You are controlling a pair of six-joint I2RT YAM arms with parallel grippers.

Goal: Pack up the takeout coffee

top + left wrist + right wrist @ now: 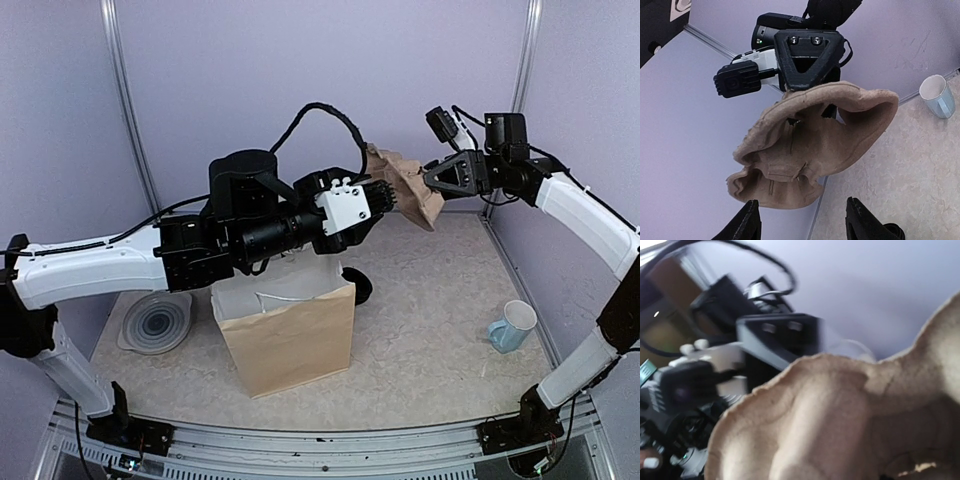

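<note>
A brown moulded-pulp cup carrier point(408, 185) hangs in the air at the back of the table. My right gripper point(436, 180) is part open at its right side, and the carrier fills the right wrist view point(840, 415), hiding the fingers. My left gripper point(385, 198) is open right at the carrier's left side. In the left wrist view point(802, 220) its two fingertips stand wide apart just short of the carrier point(815, 150), not touching it. A black round thing point(359, 286) shows behind the paper bag. I cannot tell if it is the takeout coffee.
A brown paper bag point(290, 338) stands open in the middle front, under my left arm. A pale blue mug point(512, 325) sits at the right, and also shows in the left wrist view point(938, 95). Round clear lids point(155, 322) lie at the left. Lilac walls enclose the table.
</note>
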